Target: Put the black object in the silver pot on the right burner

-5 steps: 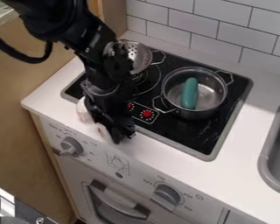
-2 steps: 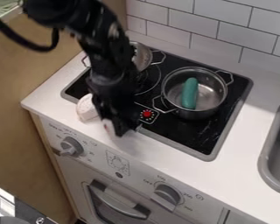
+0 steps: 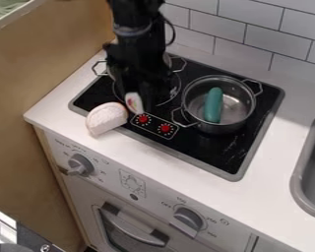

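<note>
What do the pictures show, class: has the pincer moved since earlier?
Yes: the pincer has moved back from the counter's front strip, past the red dials, over the stovetop.

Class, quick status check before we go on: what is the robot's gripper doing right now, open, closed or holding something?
Gripper: closed on a small white piece with coloured markings, over the stovetop.

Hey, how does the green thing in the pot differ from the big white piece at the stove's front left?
The green thing is long and narrow, while the white piece is broad and roughly half-round. The green thing is one deep teal, whereas the white piece is pale. The green thing sits inside the pot; the white piece lies outside it. Both have rounded outlines.
</note>
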Motion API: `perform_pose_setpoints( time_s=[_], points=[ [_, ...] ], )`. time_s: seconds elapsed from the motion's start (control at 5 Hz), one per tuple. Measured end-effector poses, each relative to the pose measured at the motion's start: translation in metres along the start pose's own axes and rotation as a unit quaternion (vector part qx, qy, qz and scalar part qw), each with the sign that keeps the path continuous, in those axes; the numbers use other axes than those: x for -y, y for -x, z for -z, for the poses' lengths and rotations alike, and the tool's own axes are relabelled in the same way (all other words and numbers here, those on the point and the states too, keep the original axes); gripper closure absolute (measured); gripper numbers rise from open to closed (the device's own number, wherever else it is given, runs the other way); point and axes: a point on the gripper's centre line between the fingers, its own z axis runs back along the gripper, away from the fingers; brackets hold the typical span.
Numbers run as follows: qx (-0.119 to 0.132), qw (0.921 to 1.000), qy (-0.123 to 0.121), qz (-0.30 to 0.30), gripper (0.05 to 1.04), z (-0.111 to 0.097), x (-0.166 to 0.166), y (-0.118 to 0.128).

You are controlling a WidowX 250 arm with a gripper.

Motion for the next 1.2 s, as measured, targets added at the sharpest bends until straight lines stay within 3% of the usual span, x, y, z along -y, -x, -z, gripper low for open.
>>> perform_pose_setpoints(
  time_s=[0.6, 1.2],
  points=[
    [-0.011, 0.9976, -0.005, -0.068, 0.593, -0.009, 0.005, -0.046],
    [-0.023, 0.9889, -0.014, -0.146, 0.593, -0.007, 0.045, -0.072]
  ],
)
